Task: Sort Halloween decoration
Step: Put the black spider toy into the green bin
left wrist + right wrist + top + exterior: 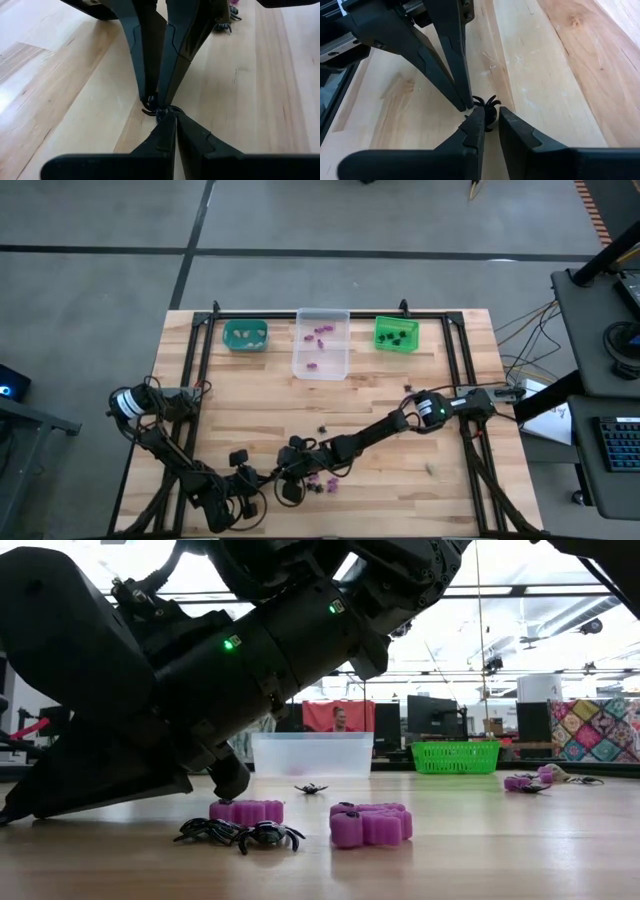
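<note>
Near the table's front middle, my two grippers meet tip to tip over one black spider trinket (488,104). My right gripper (491,114) comes from the right and is shut on it. My left gripper (169,113) comes from the left, shut, with its tips right beside the spider (152,109). Loose purple trinkets (370,824) and black spiders (242,833) lie on the wood close by. Another spider (325,428) and a pale piece (430,470) lie farther off. My right gripper has the black spider's body (490,118) between its two fingertips, only at their free ends. The fingers slant down from the table's right side. The legs (484,101) stick out past the tips, toward the left gripper. I cannot tell whether my left gripper touches the spider.
Three bins stand in a row at the far edge: teal (245,334), clear (321,343) with purple pieces, and green (396,333) with black pieces. A black frame (195,360) borders the table on both sides. Bare wood lies between the bins and the grippers.
</note>
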Tool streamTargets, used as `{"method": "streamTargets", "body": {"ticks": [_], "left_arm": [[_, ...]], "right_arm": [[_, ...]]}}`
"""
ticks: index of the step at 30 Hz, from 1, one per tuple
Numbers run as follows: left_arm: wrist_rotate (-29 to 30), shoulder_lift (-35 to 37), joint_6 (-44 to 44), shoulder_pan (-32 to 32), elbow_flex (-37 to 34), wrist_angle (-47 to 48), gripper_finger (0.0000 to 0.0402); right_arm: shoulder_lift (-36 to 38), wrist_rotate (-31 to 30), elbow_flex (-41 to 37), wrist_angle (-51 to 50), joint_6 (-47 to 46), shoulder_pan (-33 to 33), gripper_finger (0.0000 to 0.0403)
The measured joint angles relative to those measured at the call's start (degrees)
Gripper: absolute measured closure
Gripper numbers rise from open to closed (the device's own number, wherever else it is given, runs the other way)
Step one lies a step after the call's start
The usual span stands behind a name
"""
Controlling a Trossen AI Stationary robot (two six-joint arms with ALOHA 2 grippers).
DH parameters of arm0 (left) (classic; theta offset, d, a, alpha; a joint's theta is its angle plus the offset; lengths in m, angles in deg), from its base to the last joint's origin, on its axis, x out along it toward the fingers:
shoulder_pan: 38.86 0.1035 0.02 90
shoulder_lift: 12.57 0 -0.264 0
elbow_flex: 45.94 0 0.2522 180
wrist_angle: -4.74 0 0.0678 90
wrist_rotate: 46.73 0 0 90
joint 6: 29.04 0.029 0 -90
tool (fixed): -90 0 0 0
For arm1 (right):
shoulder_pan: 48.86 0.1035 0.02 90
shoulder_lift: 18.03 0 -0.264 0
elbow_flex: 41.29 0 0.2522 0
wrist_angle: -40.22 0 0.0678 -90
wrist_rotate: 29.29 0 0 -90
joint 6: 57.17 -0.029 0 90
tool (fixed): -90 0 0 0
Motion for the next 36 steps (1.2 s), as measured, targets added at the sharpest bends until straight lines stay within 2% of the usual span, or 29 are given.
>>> {"method": "streamTargets", "body": {"ticks": [16, 28, 36], "left_arm": [[-0.2, 5.4, 0.2, -0.1, 0.0, 5.2, 0.0402], [2.9, 16.1, 6.1, -0.3, 0.0, 9.5, 0.0402], [3.0, 14.1, 6.3, -0.4, 0.0, 9.9, 0.0402]], "right_arm": [[3.5, 2.6, -0.1, -2.4, 4.4, -2.4, 0.0360], [5.8, 6.0, 0.0, -7.0, 6.4, -6.0, 0.0360], [9.2, 6.9, 0.0, -14.1, 9.3, -7.2, 0.0360]]}}
